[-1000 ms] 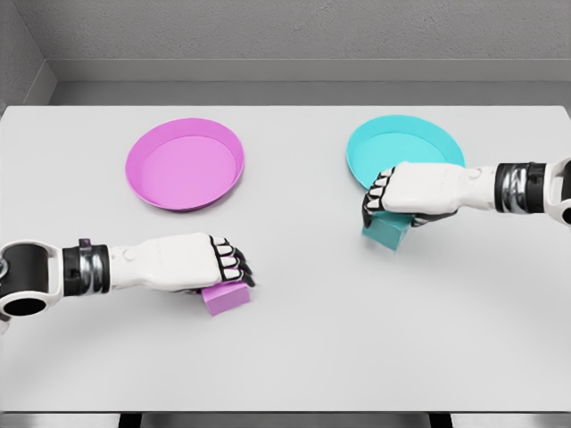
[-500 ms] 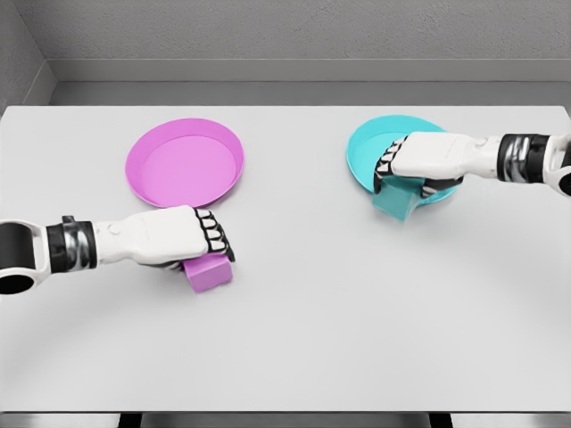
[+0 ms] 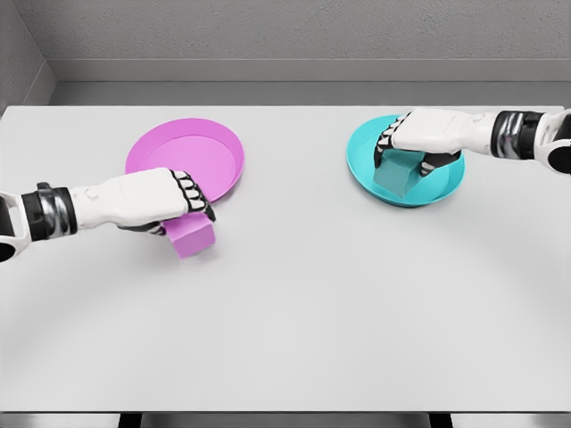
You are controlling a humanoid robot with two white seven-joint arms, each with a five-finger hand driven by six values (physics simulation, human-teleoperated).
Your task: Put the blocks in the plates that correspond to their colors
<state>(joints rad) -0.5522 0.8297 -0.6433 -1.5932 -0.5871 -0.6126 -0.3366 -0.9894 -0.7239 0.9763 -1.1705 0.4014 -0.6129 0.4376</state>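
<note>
A big flat white table [image 3: 294, 312] fills most of the picture, with a grey wall [image 3: 294, 31] along the top.

A round pink plate with a raised rim [image 3: 201, 147] sits in the upper left part of the table. A round teal plate with a raised rim [image 3: 446, 183] sits in the upper right part. The two plates are well apart.

The left hand [image 3: 152, 203] is white with black finger joints. Its arm comes in from the left edge of the picture, about halfway down. Its fingers are curled tight around a small pink block [image 3: 192, 236]. The block hangs tilted under the hand, right at the lower rim of the pink plate. It partly overlaps that rim, but most of it is over the bare table.

The right hand [image 3: 419, 138] looks the same, and its arm comes in from the right edge, near the top. Its fingers are curled around a small teal block [image 3: 397, 174]. This block is over the teal plate, on the plate's left side. I cannot tell if the block touches the plate.
</note>
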